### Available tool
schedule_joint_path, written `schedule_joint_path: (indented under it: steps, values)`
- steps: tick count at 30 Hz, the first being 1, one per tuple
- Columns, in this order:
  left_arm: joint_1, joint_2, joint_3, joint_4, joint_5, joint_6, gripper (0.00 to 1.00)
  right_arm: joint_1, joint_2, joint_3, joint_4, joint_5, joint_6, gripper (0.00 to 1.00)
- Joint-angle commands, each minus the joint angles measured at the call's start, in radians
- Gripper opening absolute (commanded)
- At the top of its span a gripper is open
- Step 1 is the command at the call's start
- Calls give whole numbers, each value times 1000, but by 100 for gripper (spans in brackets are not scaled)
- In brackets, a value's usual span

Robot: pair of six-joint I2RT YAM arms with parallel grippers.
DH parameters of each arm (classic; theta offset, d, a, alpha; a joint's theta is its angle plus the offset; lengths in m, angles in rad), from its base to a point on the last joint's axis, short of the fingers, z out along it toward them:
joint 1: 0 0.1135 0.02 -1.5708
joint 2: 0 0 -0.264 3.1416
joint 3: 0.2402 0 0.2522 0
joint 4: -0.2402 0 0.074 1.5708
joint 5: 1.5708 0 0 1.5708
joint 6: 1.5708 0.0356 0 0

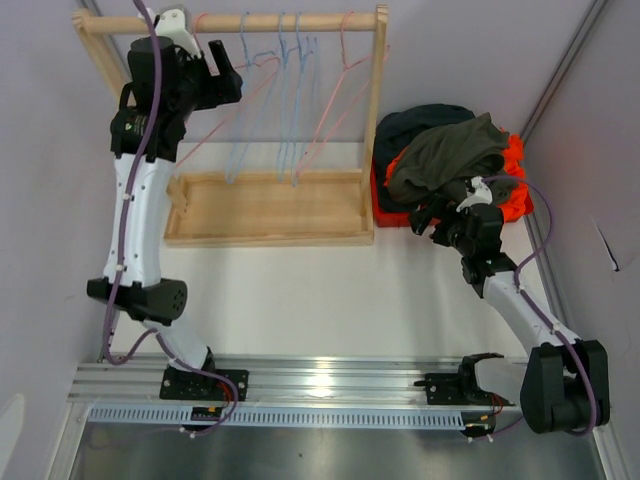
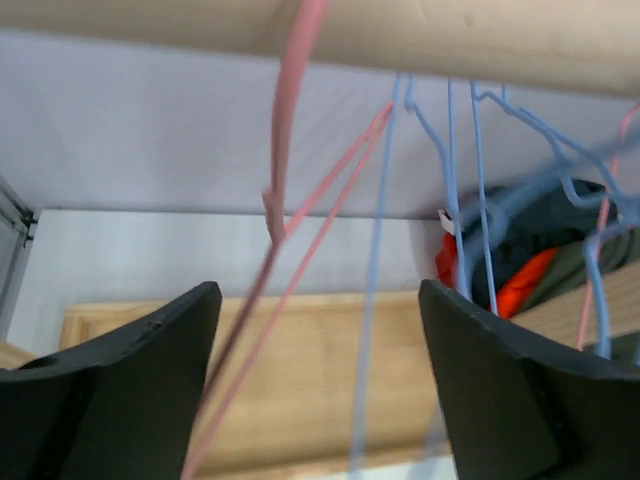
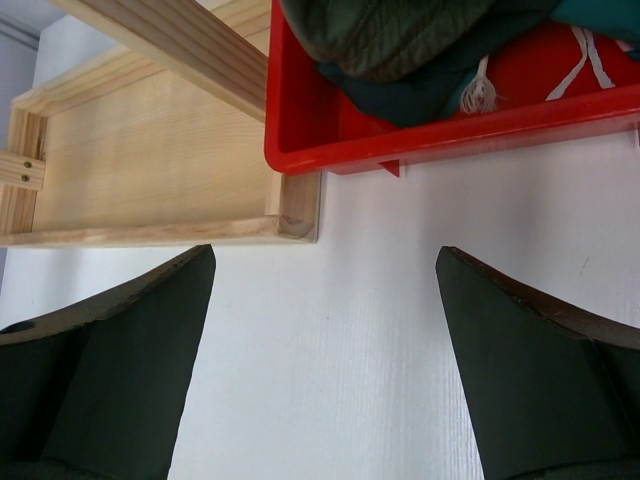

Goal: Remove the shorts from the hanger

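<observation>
Gaping both, left fingers (image 1: 232, 72) straddle one pink hanger (image 2: 285, 150), right fingers (image 1: 425, 218) face one bin (image 3: 300, 150) of shorts (image 1: 445, 150)

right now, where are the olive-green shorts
In the top view, the olive-green fabric shorts lie on top in the red plastic bin, just right of the wooden hanger rack.

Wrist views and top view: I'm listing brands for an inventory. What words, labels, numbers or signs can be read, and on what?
No text can be read in any view.
White tag beside the shorts: too small and blurred to read.
White strokes inside the red bin: lines only, no letters that I can make out.
</observation>
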Motion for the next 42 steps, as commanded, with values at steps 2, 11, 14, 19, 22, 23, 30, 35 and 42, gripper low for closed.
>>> schedule_joint_path:
  steps: [2, 11, 14, 19, 22, 23, 30, 35, 42]
  values:
    - [5, -268, -212, 12, 52, 6, 96, 26, -104, 42, -65, 46, -8, 100]
    - [-6, -896, -806, 97, 125, -25, 99, 179, -370, 335, -427, -92, -50, 99]
    - [-6, -1073, -932, 57, 159, -31, 100, 294, -423, 499, -506, -86, -50, 99]
    - [-6, -1230, -933, -41, 144, -44, 99, 358, -463, 741, -601, -206, -53, 99]
    - [-14, -1269, -908, -98, 144, -53, 99, 356, -487, 812, -621, -254, -50, 100]
    - [-27, -1281, -911, -106, 118, -54, 99, 353, -487, 831, -630, -263, -53, 99]
    - [-29, -1305, -934, -127, 63, -36, 99, 257, -463, 989, -807, -297, -129, 99]
    - [-31, -1292, -920, -130, 47, -31, 99, 158, -446, 1027, -880, -339, -169, 99]
    - [-40, -1282, -906, -136, 33, -24, 99, 115, -438, 984, -874, -351, -160, 99]
